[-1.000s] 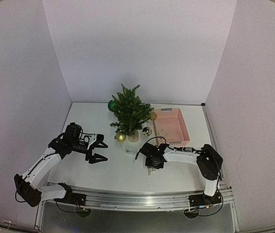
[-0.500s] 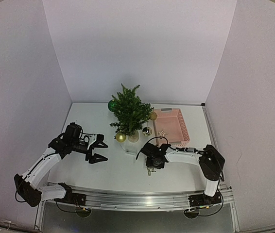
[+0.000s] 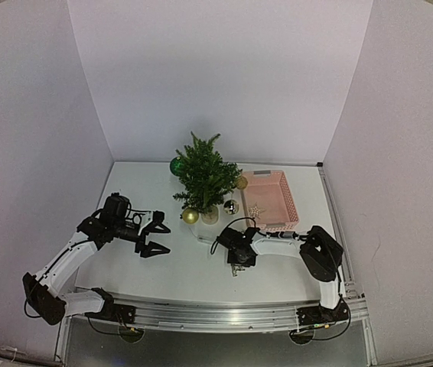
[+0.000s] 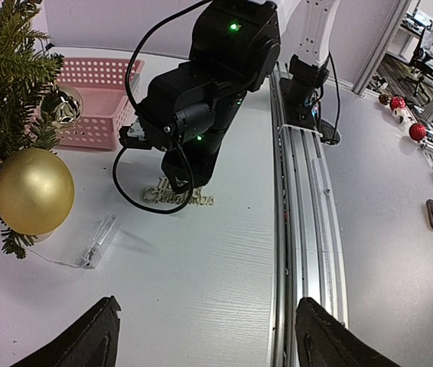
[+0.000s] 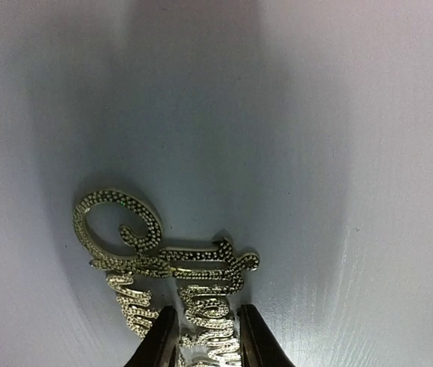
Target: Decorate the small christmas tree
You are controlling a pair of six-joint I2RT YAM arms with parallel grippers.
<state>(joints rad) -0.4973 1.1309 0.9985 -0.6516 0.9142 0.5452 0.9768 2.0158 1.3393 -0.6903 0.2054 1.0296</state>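
Note:
The small christmas tree [image 3: 203, 177] stands at the table's back middle, its branches at the left edge of the left wrist view [image 4: 2, 69]. It carries a gold ball [image 3: 190, 216], a green ball [image 3: 176, 165] and a silver ball [image 3: 231, 206]. A gold glitter script ornament [image 5: 163, 260] lies flat on the table in front of the tree [image 3: 236, 269]. My right gripper [image 5: 203, 344] points down at it, its fingers closed on the ornament's lower part. My left gripper [image 3: 155, 238] is open and empty, hovering left of the tree.
A pink basket [image 3: 270, 199] stands right of the tree, with a pale star [image 3: 256, 210] at its near left corner. A clear plastic box on a thin wire [image 4: 98, 239] lies near the tree's base. A metal rail [image 4: 301, 191] runs along the table's near edge.
My right arm's elbow and wrist have shifted slightly left over the script ornament. The left arm has not moved.

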